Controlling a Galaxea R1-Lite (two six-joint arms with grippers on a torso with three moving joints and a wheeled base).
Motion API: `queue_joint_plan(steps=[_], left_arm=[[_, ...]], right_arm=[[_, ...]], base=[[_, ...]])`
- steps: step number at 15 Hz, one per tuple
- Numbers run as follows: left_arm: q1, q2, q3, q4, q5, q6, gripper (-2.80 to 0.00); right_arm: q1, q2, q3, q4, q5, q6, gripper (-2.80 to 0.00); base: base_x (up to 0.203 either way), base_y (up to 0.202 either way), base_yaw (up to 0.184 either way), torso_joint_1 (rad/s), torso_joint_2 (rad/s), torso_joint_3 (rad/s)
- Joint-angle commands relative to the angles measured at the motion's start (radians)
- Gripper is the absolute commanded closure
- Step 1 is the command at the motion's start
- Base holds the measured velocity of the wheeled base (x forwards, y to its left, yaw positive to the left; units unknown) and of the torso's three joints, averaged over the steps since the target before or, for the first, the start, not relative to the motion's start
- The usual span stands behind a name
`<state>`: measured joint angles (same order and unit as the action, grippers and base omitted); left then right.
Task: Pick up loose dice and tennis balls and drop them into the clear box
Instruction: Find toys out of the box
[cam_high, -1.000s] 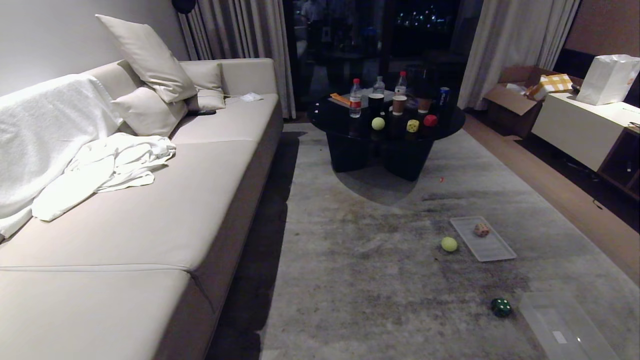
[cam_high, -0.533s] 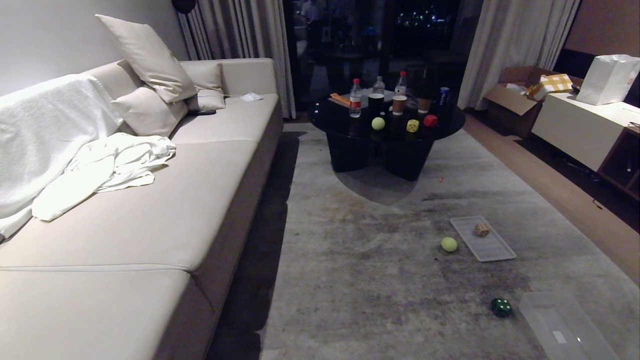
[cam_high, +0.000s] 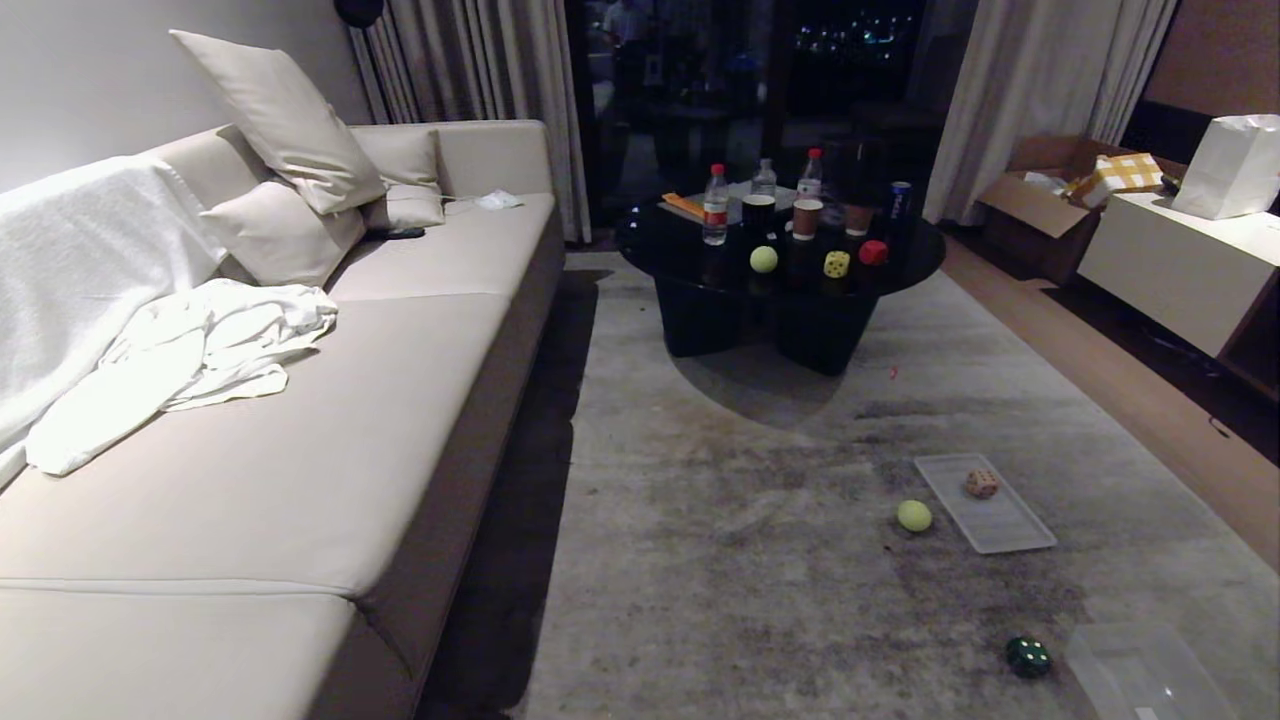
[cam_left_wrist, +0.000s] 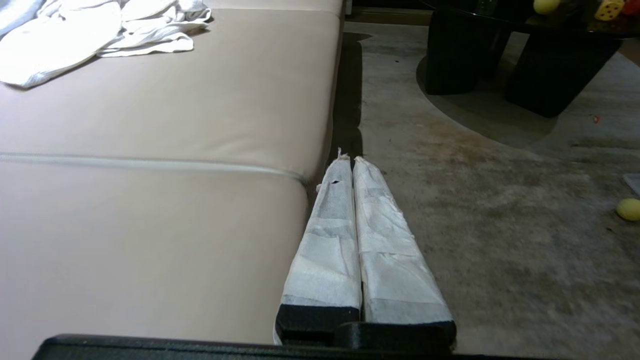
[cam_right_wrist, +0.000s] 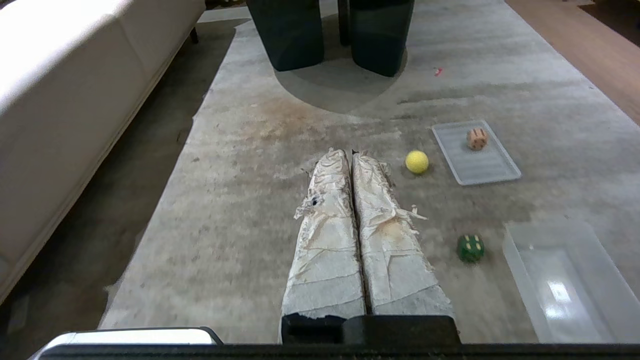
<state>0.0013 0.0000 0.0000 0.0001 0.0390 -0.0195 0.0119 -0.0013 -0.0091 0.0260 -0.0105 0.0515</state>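
Nearby, green die (cam_high: 1027, 656) (beside clear box (cam_high: 1150, 680)) lies on rug (cam_high: 740, 560).

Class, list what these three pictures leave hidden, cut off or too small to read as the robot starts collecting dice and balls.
- Clear box: head view's lower edge cuts off its near end; right wrist view's edge clips its corner.
- Bottles and cups on the black table: labels too small and dark in the head view.
- Yellow die and red die: pip counts too small.
- Both arms: outside the head view.
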Motion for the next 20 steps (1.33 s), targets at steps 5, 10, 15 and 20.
queue_joint_plan(steps=[5, 10, 15, 20], left_arm=[[0.000, 0.002, 0.002, 0.000, -0.001, 0.001, 0.00], [0.000, 0.002, 0.002, 0.000, -0.002, 0.003, 0.00], [0.000, 0.002, 0.002, 0.000, -0.002, 0.004, 0.00], [0.000, 0.002, 0.002, 0.000, -0.002, 0.004, 0.00]], right_arm=[[0.000, 0.001, 0.000, 0.000, 0.000, 0.002, 0.00], [0.000, 0.001, 0.000, 0.000, 0.000, 0.002, 0.00], [0.000, 0.001, 0.000, 0.000, 0.000, 0.002, 0.00], [0.000, 0.001, 0.000, 0.000, 0.000, 0.002, 0.00]], base=[[0.189, 0.000, -0.002, 0.001, 0.00, 0.003], [0.183, 0.000, 0.000, 0.002, 0.00, 0.002], [0.185, 0.000, -0.002, 0.003, 0.00, 0.003], [0.049, 0.000, 0.000, 0.001, 0.00, 0.000]])
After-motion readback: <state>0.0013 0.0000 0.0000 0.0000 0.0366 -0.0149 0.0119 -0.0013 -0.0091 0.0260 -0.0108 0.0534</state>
